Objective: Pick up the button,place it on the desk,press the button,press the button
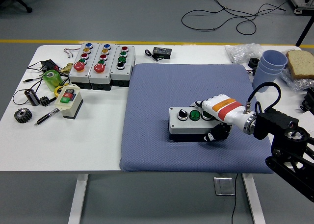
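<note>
A grey button box point(188, 124) with a black knob and a green button on top rests on the blue mat point(147, 101), toward its front. My right hand point(212, 122), white with an orange band, is wrapped over the box's right end: fingers lie across the top, thumb against the front side. The box's right-hand button is partly hidden under the fingers. The black right arm point(284, 140) reaches in from the lower right.
Three grey multi-button boxes point(101, 64) stand at the back left. A small red-and-green switch box point(68, 101), a gear point(21, 115), a pen and green tape lie at the left. Blue cups point(270, 67), bread and a plastic bag are at the back right.
</note>
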